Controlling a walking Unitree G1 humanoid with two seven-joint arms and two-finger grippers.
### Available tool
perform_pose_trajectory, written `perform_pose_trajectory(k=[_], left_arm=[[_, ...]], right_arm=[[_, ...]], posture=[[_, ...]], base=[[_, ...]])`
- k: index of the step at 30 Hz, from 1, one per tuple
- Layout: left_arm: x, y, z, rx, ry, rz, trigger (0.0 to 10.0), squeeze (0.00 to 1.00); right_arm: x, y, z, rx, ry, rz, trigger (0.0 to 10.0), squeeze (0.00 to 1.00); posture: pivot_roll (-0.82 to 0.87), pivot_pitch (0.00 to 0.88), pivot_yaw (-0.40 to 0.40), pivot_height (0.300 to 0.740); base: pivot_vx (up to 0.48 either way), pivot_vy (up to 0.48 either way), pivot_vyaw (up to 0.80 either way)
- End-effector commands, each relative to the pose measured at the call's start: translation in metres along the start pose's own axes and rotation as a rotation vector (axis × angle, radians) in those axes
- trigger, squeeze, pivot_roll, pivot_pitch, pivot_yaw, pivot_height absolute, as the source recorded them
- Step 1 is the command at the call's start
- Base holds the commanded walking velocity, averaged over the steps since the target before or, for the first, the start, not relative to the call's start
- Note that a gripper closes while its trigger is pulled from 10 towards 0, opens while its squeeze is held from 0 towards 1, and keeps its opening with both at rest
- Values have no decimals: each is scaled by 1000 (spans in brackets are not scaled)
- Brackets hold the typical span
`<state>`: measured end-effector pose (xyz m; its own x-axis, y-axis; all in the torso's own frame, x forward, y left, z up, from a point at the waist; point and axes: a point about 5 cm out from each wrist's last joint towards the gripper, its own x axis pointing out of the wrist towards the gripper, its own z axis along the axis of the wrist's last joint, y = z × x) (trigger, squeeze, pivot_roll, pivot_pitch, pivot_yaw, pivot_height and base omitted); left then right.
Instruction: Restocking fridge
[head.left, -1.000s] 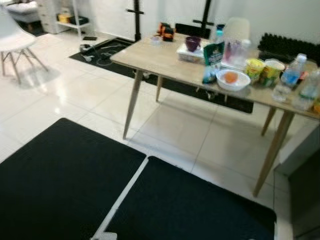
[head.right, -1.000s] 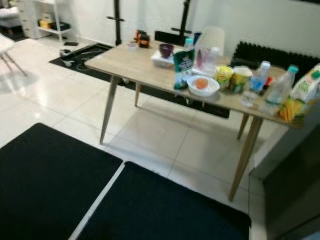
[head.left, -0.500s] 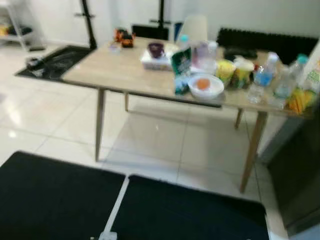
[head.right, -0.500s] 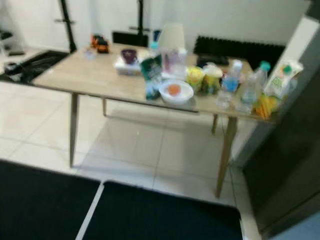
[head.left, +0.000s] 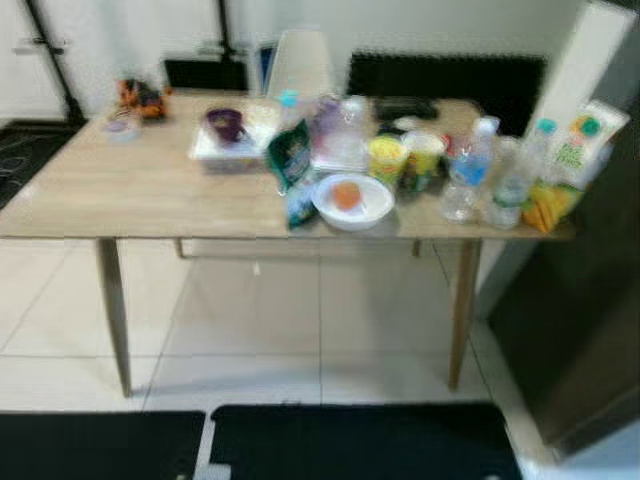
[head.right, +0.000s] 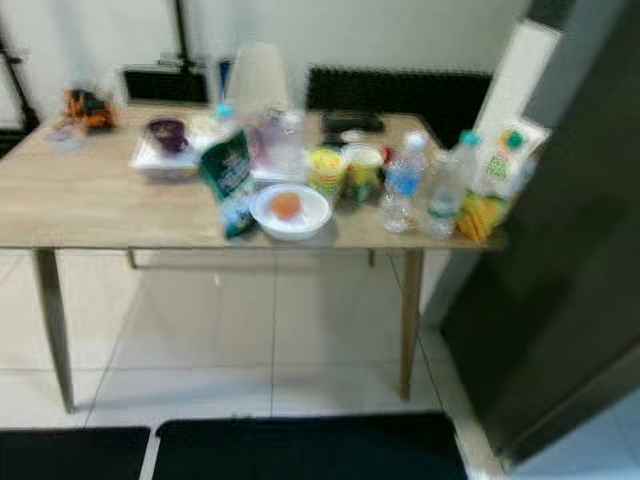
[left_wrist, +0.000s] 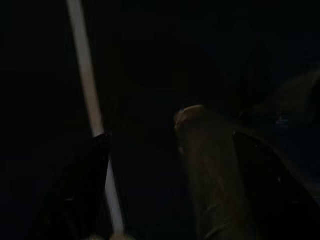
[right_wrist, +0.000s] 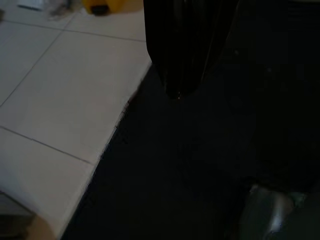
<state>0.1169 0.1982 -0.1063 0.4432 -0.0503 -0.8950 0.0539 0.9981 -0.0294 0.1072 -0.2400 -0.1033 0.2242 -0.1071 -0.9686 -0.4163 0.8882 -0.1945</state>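
A wooden table (head.left: 150, 190) stands ahead with groceries on it. They include a white bowl (head.left: 352, 200) holding something orange, a green bag (head.left: 292, 165), two yellow cups (head.left: 388, 160), clear water bottles (head.left: 470, 170) and a juice carton (head.left: 572, 158) with yellow fruit printed on it at the right end. The dark fridge (head.right: 570, 250) rises just right of the table. My right gripper (right_wrist: 176, 92) is moving over a black mat and white tiles. My left arm is moving, and its wrist view is very dark.
A purple bowl (head.left: 225, 125) sits in a white tray at the back of the table, with an orange toy (head.left: 138, 96) at the far left. Black floor mats (head.left: 360, 440) lie between me and the table. White tiles run under the table.
The camera has swung right and come nearer: the table is now centred and the dark fridge fills the right side. Nothing on the table has moved.
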Motion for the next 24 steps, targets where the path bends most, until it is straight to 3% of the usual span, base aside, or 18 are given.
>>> perform_pose_trajectory(k=[1,3,20,24], left_arm=[[-2,2,-11,3,36,5,10000,0],[-2,3,-11,1,38,23,10000,0],[-3,2,-13,-21,48,20,10000,0],[-3,3,-14,15,70,23,10000,0]], right_arm=[[0,0,6,-5,-22,-7,10000,0],[0,0,7,6,-34,-13,10000,0],[0,2,10,16,-57,-7,10000,0],[0,3,9,18,-57,-3,10000,0]], posture=[[-52,5,-26,740],[-52,5,-26,740],[-55,9,-27,740],[-57,9,-29,740]], base=[[292,0,-731],[122,0,-738],[0,0,0],[0,-469,0]])
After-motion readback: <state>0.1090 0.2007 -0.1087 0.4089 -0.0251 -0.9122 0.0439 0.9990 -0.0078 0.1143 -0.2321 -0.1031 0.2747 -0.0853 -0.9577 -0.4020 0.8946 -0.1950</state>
